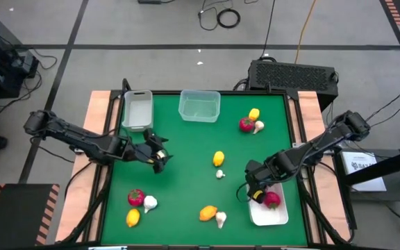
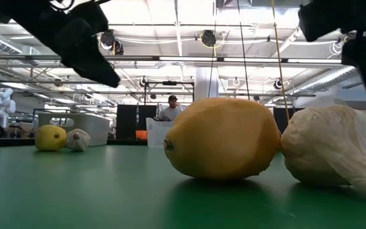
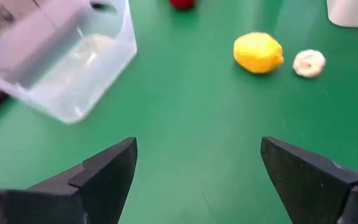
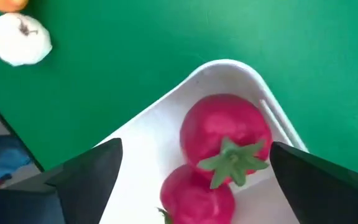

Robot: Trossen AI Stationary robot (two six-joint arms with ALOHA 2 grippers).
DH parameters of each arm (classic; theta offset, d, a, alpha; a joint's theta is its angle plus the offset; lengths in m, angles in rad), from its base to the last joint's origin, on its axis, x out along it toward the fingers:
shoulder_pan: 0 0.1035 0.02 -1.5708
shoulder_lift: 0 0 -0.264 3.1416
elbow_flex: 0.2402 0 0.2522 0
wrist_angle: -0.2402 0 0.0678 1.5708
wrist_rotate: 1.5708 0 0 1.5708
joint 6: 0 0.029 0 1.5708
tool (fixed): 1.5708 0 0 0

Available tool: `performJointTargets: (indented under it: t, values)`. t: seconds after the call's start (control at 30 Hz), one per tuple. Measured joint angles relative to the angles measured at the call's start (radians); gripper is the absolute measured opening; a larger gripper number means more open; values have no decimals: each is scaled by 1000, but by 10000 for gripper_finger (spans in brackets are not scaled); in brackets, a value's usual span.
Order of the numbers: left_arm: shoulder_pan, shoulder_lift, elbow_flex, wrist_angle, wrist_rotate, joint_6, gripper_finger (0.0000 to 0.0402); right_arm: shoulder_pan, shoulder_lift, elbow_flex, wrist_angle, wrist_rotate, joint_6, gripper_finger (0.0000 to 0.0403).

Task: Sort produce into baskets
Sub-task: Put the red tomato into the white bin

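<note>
At the near right of the counter (image 1: 186, 173) sits the white tray (image 1: 278, 217), and the right hand (image 4: 194, 177) hangs just above its far end with its fingers spread and nothing between them; the right wrist view shows two red fruits (image 4: 224, 143) lying in the tray directly below, so a red fruit looks just delivered. Along the near edge lie an orange lemon (image 1: 208, 212) touching a garlic bulb (image 1: 221, 219), and at the near left another red fruit (image 1: 136, 197) with a bulb (image 1: 150, 203) and a yellow lemon (image 1: 132, 218) close around it. At mid-counter a lemon (image 1: 218, 158) and a small bulb (image 1: 220, 173) rest near each other, and the left hand (image 1: 160, 157) hovers to their left, fingers wide apart and empty. Farther off, a lemon, a red fruit and a bulb cluster at the far right (image 1: 251, 122), while the clear tub (image 1: 200, 106) and the grey bin (image 1: 137, 110) stand along the far edge; the tub looks empty, and so does the bin. To do this step well, I judge the right hand should rise straight up before swinging away, so a finger does not clip the tray rim or nudge the fruits out. The touching pairs will likely need an approach from the free side.
</note>
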Motion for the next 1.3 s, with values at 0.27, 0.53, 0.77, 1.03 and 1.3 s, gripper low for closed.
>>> performJointTargets:
  t: [0.27,0.53,0.77,1.03,1.3]
  values:
    - [29,11,0,16,-13,124,349,-158,-3,73,-87,214,-121,393]
    - [29,11,0,15,-13,124,349,-492,9,69,-43,290,-449,393]
    - [28,11,0,15,-13,124,349,-736,26,68,12,282,-704,393]
    - [28,11,0,15,-12,124,349,-883,128,68,38,230,-791,393]
    - [28,11,0,15,-12,123,349,-941,206,68,87,232,-834,393]
